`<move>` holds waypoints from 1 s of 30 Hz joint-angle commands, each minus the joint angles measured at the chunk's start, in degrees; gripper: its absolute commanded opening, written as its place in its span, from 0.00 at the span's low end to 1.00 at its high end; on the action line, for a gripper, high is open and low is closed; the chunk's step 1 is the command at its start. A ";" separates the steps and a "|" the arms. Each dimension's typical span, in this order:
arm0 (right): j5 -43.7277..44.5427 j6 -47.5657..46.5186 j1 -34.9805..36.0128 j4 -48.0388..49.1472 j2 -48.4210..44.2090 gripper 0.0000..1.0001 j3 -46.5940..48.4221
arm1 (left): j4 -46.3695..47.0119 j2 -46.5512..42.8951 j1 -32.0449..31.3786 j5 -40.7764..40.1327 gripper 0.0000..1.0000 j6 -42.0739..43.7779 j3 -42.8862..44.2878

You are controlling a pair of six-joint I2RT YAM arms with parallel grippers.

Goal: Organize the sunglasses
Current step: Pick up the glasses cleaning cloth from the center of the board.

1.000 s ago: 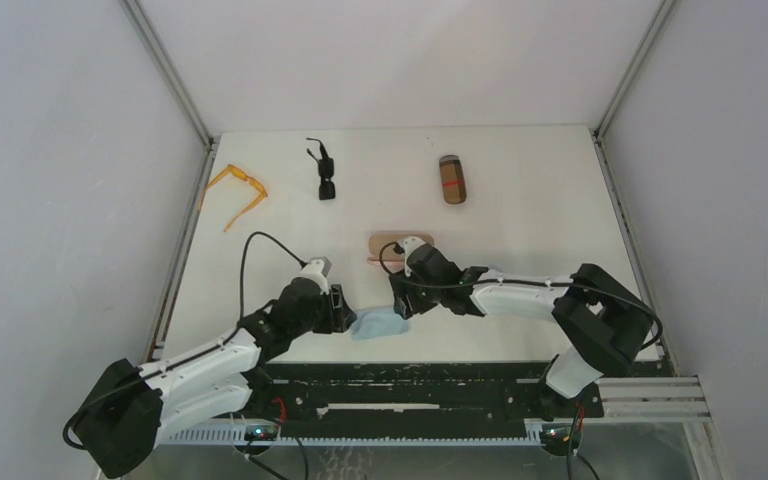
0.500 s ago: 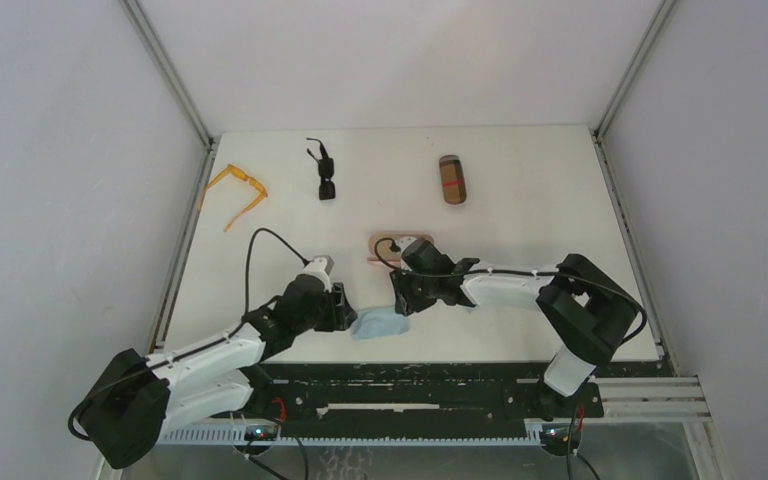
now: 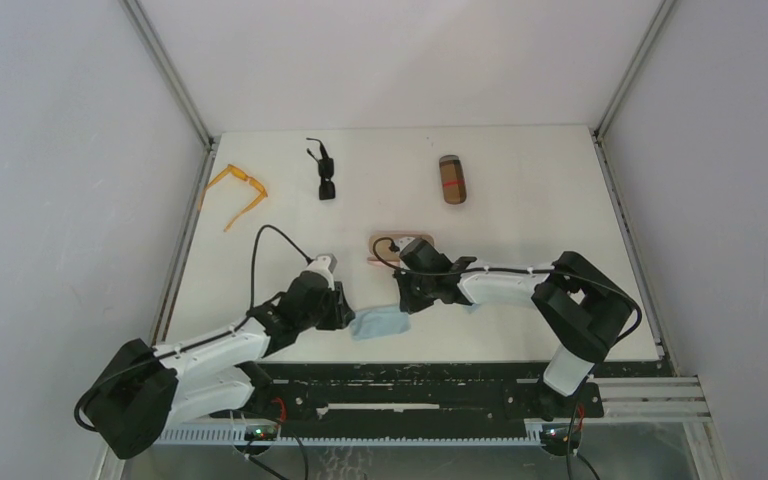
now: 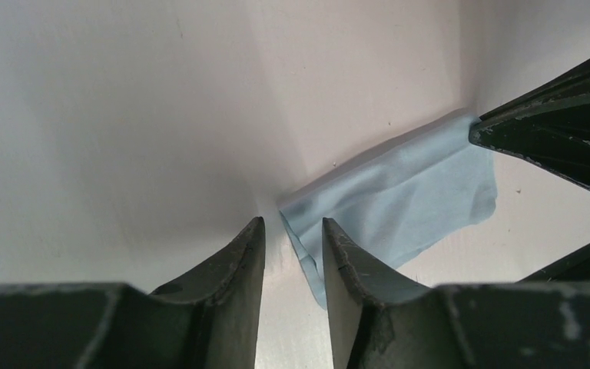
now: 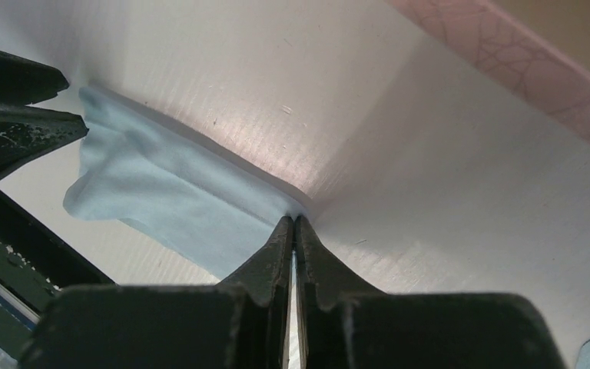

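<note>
Right gripper point(image 5: 293, 223) just snapped shut on the blue cloth point(image 4: 399, 192) edge. Left gripper point(image 4: 292, 227) narrowing, part-open at the other corner, gripping nothing yet. Orange sunglasses point(image 3: 237, 185) and black sunglasses point(image 3: 326, 175) untouched.

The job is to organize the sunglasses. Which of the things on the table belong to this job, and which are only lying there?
Belong to the job:
- orange sunglasses, at the far left of the table
- black sunglasses, at the far side

- brown case
- pink case
- light-blue cloth, near the front edge
</note>
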 commanded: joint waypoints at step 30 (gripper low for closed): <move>3.56 -1.80 0.13 -1.31 -2.29 0.00 0.40 | -2.05 2.46 3.57 5.98 0.34 3.61 7.60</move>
